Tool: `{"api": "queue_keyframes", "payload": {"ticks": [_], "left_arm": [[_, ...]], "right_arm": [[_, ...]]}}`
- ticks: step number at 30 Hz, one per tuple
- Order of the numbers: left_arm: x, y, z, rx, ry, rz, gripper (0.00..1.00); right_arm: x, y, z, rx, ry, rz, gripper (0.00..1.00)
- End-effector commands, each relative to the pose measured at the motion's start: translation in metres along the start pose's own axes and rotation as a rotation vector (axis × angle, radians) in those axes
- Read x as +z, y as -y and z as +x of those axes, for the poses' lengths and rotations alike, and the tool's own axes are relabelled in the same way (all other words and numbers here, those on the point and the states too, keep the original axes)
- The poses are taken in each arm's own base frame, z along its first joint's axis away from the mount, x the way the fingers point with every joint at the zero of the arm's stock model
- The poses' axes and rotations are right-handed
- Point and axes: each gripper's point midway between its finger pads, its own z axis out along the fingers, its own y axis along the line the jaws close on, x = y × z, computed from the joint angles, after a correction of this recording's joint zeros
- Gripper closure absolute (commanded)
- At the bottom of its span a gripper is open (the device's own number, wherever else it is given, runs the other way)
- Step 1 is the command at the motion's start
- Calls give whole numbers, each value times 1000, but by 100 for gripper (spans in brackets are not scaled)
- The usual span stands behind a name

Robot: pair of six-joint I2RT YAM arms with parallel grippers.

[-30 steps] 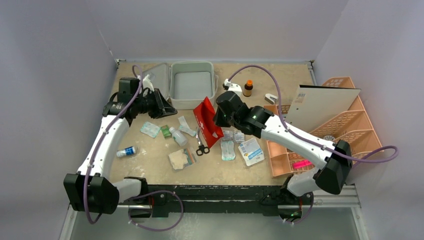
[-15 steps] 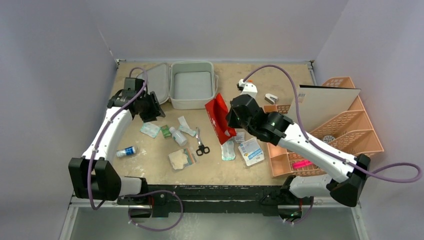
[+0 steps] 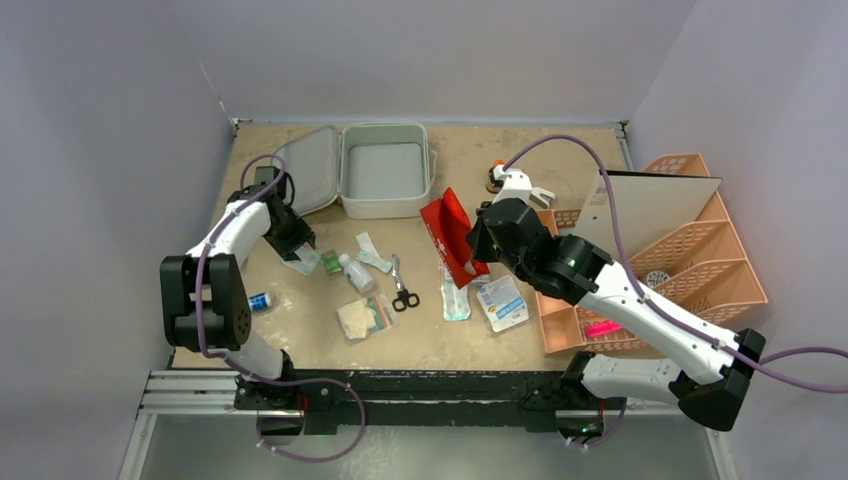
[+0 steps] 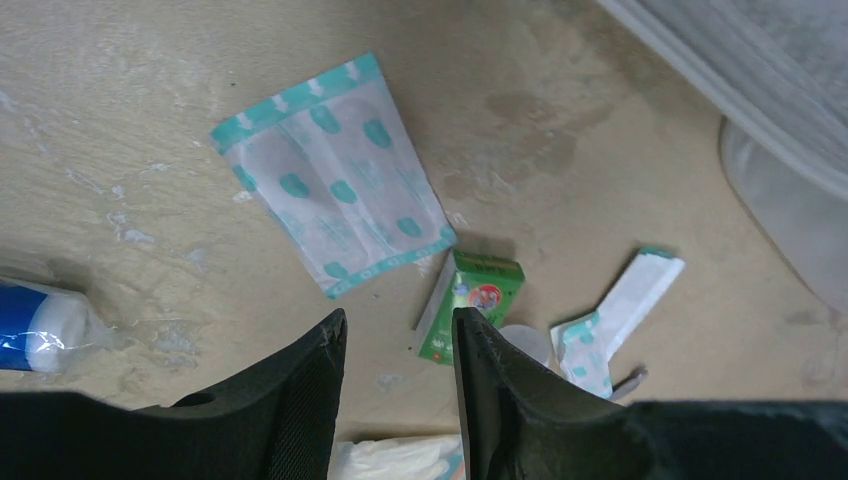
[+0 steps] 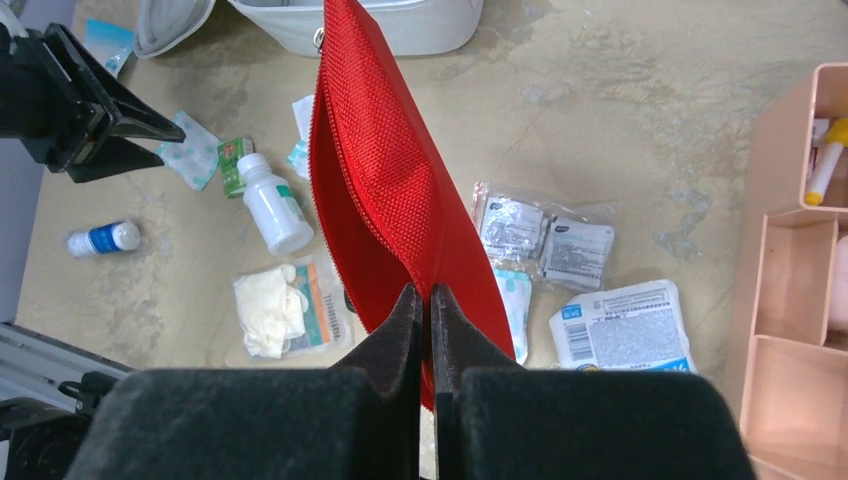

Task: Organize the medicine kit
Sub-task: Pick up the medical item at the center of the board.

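The medicine kit [image 3: 380, 170] lies open at the back of the table, a white case with its lid [image 3: 313, 172] folded out to the left and its tray bare. My left gripper [image 3: 298, 248] hangs open with nothing between its fingers, just over a teal-patterned plaster packet [image 4: 335, 190] and beside a small green box [image 4: 478, 300]. My right gripper [image 5: 422, 295] is shut on the lower edge of the red pouch [image 5: 380, 180], which it holds upright off the table, right of the kit [image 5: 350, 20].
On the table lie a white bottle [image 5: 275, 210], a glove packet [image 5: 285, 310], scissors [image 3: 402, 290], foil sachets [image 5: 545, 235], a labelled pack [image 5: 625, 325] and a blue bottle [image 4: 30, 330]. A peach lattice organizer [image 3: 700, 260] with a white board [image 3: 650, 210] stands at the right.
My left gripper opened and came down from beside the kit's lid to the loose packets. The right arm carried the red pouch to the right, still shut on it.
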Motion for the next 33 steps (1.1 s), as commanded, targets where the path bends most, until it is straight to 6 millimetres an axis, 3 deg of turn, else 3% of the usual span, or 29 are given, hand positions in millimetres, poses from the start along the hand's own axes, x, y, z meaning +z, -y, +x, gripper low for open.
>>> {"api": "queue_keyframes", "payload": {"ticks": [1,13,24,28,33], "left_arm": [[8,-12,-14,-144,61,-74,58],[30,-43,-8,-241,65,-195,60],[59,-50,3,-259,5,-223,67],[64,-50,8,-255,-18,-224,76],[64,-55,9,-247,-23,-235,96]], "right_arm": [[-9,6,-13,-26,56,10,100],[-11,9,-13,-46,68,7,100],[-12,13,-13,-52,71,15,100],[-12,12,-12,-49,69,14,100],[-12,10,-14,-40,72,11,100]]}}
